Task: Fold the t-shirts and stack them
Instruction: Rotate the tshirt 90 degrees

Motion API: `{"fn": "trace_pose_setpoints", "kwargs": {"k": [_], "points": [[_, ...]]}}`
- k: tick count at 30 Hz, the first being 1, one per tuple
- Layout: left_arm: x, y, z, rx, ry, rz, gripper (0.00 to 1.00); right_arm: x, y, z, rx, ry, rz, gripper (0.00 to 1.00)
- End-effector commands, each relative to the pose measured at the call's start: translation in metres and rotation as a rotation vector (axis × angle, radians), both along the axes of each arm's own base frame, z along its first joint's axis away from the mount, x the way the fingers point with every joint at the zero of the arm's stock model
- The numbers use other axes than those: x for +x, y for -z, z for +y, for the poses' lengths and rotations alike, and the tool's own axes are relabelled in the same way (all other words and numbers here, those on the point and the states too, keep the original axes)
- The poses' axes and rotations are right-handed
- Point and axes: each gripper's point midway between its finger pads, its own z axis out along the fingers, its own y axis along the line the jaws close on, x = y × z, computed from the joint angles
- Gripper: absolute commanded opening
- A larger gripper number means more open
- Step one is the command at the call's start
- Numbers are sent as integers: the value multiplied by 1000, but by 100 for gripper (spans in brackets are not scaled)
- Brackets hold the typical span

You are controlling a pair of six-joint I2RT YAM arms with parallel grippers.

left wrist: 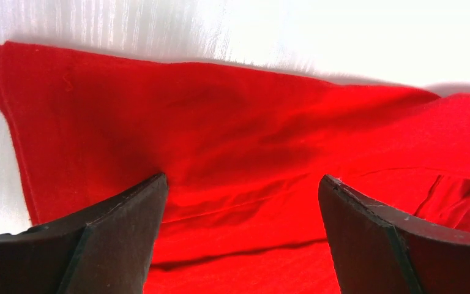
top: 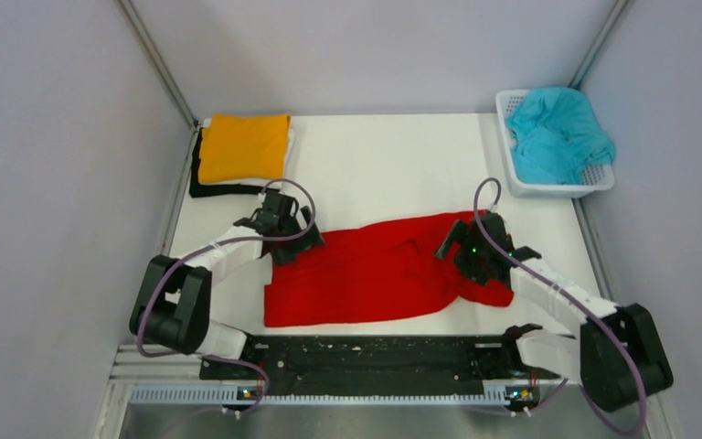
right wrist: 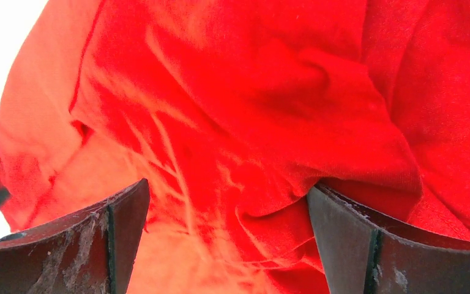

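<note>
A bright red t-shirt (top: 375, 270) lies folded lengthwise across the middle of the white table (top: 393, 165), rumpled at its right end. My left gripper (top: 285, 240) hovers at the shirt's upper left corner, open, with red cloth (left wrist: 238, 141) lying flat under its spread fingers (left wrist: 128, 226). My right gripper (top: 468, 251) stands open over the bunched right end, loose red folds (right wrist: 251, 122) between its fingers (right wrist: 343, 233), nothing pinched. At the back left sits a stack with an orange t-shirt (top: 243, 146) on top, white and black cloth (top: 219, 190) showing beneath. A teal t-shirt (top: 558, 133) is heaped in the basket.
The white perforated basket (top: 603, 181) stands at the back right corner. Grey walls close in the table on three sides. A black rail (top: 366, 357) with the arm bases runs along the near edge.
</note>
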Motion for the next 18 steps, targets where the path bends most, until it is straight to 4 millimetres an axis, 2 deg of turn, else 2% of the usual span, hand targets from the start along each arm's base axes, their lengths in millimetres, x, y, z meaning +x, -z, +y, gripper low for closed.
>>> {"fn": "trace_pose_setpoints", "kwargs": {"k": [1, 4, 9, 12, 15, 16, 17, 18], "points": [[-11, 23, 0, 9, -7, 58, 98, 60, 14, -23, -83, 46, -69, 99], [-19, 18, -14, -15, -15, 52, 98, 118, 12, -25, -124, 7, -89, 99], [-40, 10, -39, -60, -10, 50, 99, 214, 22, -5, -65, -119, -90, 99], [-57, 8, -62, -118, 10, 65, 99, 272, 23, 19, -16, -219, -122, 99], [-79, 6, -100, -221, 85, 84, 99, 321, 20, 49, 41, -302, -164, 99], [-86, 5, -112, -249, 108, 90, 99, 341, 12, 60, 59, -328, -202, 99], [-92, 5, -123, -267, 136, 90, 99, 353, 13, 71, 79, -353, -212, 99], [-97, 4, -131, -271, 154, 96, 99, 361, 25, 79, 95, -372, -199, 99]]}}
